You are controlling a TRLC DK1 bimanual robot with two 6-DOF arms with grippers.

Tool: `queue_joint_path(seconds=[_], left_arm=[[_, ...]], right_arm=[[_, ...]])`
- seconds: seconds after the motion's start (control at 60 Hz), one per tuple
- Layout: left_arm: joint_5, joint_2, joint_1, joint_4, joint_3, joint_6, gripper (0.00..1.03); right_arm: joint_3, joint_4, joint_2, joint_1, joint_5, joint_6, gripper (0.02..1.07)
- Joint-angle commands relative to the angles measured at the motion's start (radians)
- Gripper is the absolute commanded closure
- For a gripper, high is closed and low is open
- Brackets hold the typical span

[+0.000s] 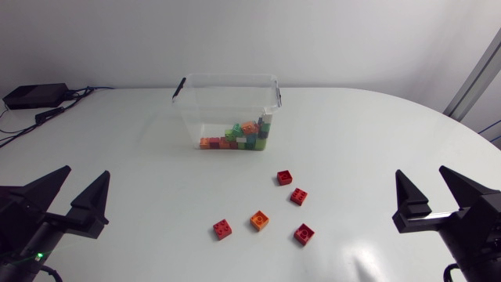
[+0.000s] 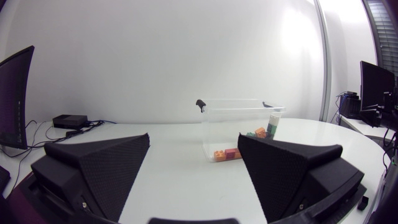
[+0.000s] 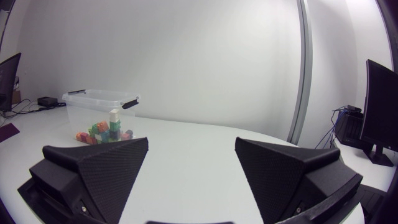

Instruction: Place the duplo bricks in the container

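The left jaws and the right jaws both stand spread wide with nothing between them. The left arm [image 1: 47, 223] is low at its own side of the white desk [image 1: 376, 149], the right arm [image 1: 458, 219] is at the other, and each is well apart from the work. The clear container [image 1: 205, 106] sits open-topped toward the far middle of the desk, with a heap of mixed bricks [image 1: 239, 139] already on its floor. Five loose ones lie in front of it, near one another but none touching: a first red brick [image 1: 284, 178], a second red brick [image 1: 298, 197], a third red brick [image 1: 304, 234], an orange brick [image 1: 259, 221] and a fourth red brick [image 1: 222, 229]. The step in hand looks to be the first pick. I would send each arm to its nearest brick, turn the wrist so the jaws meet two flat sides, since most lie skewed, and come straight down; each has room enough to straddle. The desk is smooth and probably slick, so a glancing touch may slide a brick. Release low inside the rim. A black box with cables [image 1: 33, 95] appears to rest at the far left corner, off the route.
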Motion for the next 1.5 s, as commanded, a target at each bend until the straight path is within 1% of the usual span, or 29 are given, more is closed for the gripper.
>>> queue_joint_path(seconds=[0.0,0.567,0.7,0.8,0.9,0.95,1.083,1.183,1.25,1.333,1.367,1.4,1.483], left_arm=[[0.008,-0.008,-0.008,0.011,-0.024,-0.018,0.04],[0.008,-0.010,0.000,0.011,-0.013,-0.022,0.04],[0.008,-0.002,0.008,-0.023,0.036,-0.024,0.05],[0.008,0.052,0.001,-0.061,0.088,-0.029,0.06],[0.008,0.199,-0.015,-0.095,0.183,-0.029,0.07],[0.008,0.317,-0.037,-0.130,0.258,-0.027,0.08],[0.006,0.521,-0.087,-0.239,0.413,-0.027,0.08],[-0.040,0.648,-0.175,-0.354,0.533,-0.007,0.08],[-0.072,0.740,-0.256,-0.428,0.604,0.025,0.08],[-0.115,0.822,-0.339,-0.463,0.646,0.060,0.07],[-0.144,0.868,-0.387,-0.487,0.669,0.085,0.07],[-0.156,0.903,-0.414,-0.500,0.686,0.100,0.07],[-0.158,0.987,-0.439,-0.529,0.729,0.149,0.07]], right_arm=[[-0.026,-0.009,-0.004,0.008,0.003,0.022,0.06],[-0.021,-0.006,-0.006,-0.002,0.006,0.021,0.06],[-0.004,-0.019,-0.004,0.000,0.006,0.021,0.06],[0.019,-0.021,0.008,0.009,0.006,0.022,0.06],[0.079,-0.021,0.085,0.027,0.005,0.024,0.06],[0.128,-0.018,0.167,0.041,0.005,0.024,0.06],[0.243,-0.033,0.335,0.043,0.006,0.053,0.07],[0.315,-0.076,0.402,0.058,0.006,0.073,0.07],[0.372,-0.122,0.445,0.080,0.008,0.077,0.07],[0.439,-0.191,0.506,0.107,0.008,0.077,0.07],[0.467,-0.223,0.534,0.110,0.006,0.077,0.07],[0.488,-0.248,0.559,0.118,0.006,0.077,0.07],[0.536,-0.311,0.608,0.138,0.006,0.073,0.07]])
